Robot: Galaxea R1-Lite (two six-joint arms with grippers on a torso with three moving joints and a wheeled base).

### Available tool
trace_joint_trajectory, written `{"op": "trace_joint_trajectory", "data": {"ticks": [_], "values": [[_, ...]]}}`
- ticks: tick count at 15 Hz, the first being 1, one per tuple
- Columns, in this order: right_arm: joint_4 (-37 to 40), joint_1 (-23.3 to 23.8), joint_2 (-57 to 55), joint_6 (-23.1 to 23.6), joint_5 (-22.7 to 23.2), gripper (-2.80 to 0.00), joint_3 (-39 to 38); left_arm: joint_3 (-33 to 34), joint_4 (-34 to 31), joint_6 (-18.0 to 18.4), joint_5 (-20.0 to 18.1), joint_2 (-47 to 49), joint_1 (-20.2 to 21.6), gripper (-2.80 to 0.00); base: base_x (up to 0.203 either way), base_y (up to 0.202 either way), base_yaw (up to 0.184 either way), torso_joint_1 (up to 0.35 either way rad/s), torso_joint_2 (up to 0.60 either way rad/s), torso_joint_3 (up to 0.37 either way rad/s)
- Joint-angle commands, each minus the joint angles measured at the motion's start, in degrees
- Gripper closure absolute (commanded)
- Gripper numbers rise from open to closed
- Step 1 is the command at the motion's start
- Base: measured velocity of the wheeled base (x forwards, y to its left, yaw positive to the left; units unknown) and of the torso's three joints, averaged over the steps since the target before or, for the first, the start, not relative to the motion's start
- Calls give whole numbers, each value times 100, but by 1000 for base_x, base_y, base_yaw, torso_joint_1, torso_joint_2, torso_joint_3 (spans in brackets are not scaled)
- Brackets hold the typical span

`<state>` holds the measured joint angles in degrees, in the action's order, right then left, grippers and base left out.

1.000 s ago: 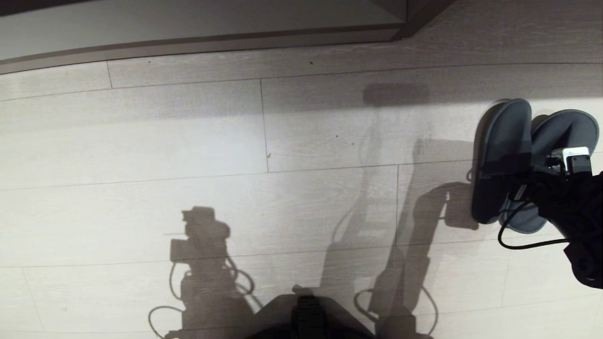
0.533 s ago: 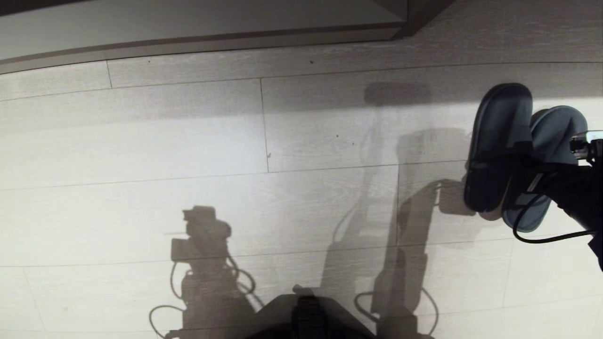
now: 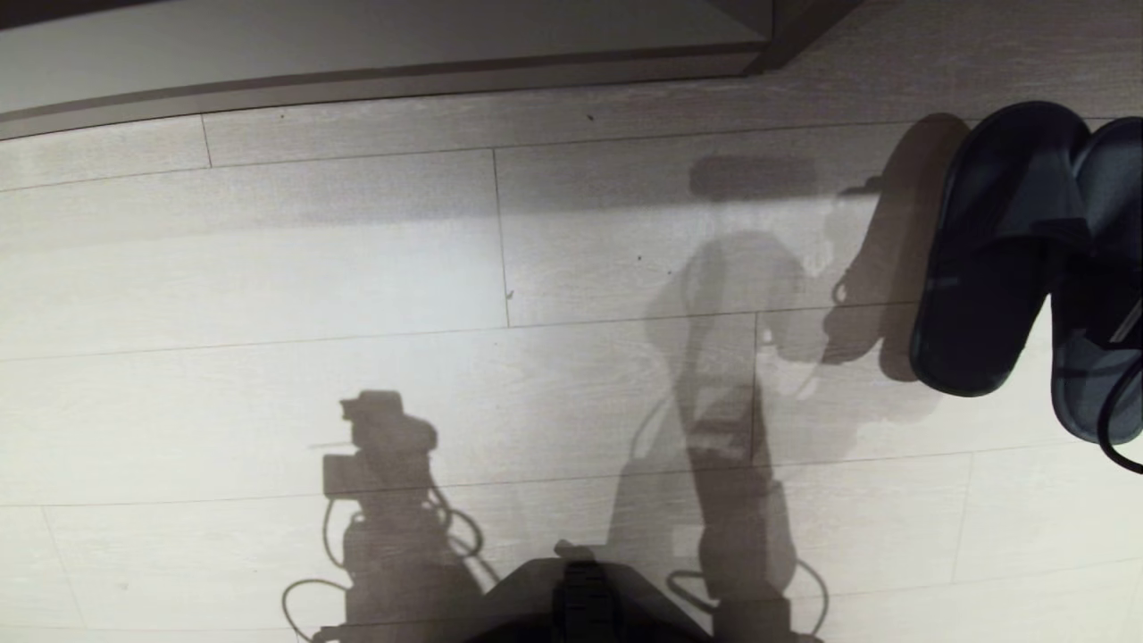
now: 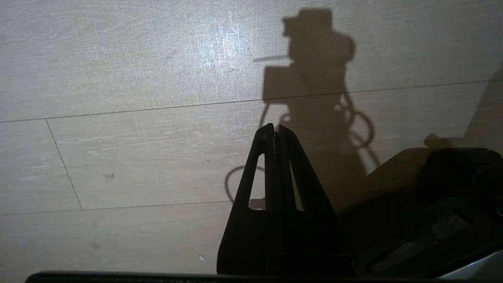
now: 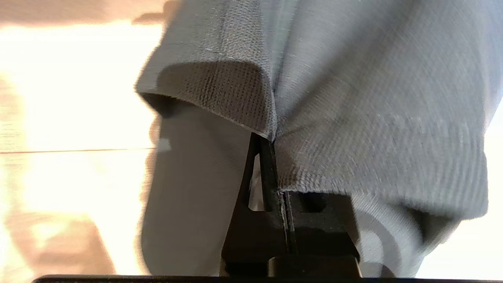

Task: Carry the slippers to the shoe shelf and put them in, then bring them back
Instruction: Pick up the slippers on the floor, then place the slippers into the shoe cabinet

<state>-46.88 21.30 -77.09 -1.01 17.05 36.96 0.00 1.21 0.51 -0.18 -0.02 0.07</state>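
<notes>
R pincer (image 5: pixel 275 141) clamped on slippers (image 3: pixel 1000 250), held above floor (image 3: pixel 357 268); L pincer (image 4: pixel 275 131) together, idle.

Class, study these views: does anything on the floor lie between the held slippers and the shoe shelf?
Nothing visible does. The right end effector grips the slippers off the floor, and only bare floorboards with shadows lie before the shoe shelf.

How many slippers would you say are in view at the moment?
2: both slippers hang side by side at the right of the head view, pinched by the right gripper. One is cut off by the picture's edge.
</notes>
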Motion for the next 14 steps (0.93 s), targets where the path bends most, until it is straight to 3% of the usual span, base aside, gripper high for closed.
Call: {"op": "trace_joint_trajectory", "data": {"ticks": [1, 5, 14], "values": [[551, -5, 974, -4, 35, 0, 94, 44, 2, -7, 1, 1, 1, 0, 0, 0, 0, 0, 0, 0], [1610, -10, 1828, -21, 203, 0, 233, 44, 2, -7, 1, -6, 1, 0, 0, 0, 0, 0, 0, 0], [2816, -5, 2702, -98, 224, 0, 687, 44, 11, -7, 1, -2, 1, 0, 0, 0, 0, 0, 0, 0]]}}
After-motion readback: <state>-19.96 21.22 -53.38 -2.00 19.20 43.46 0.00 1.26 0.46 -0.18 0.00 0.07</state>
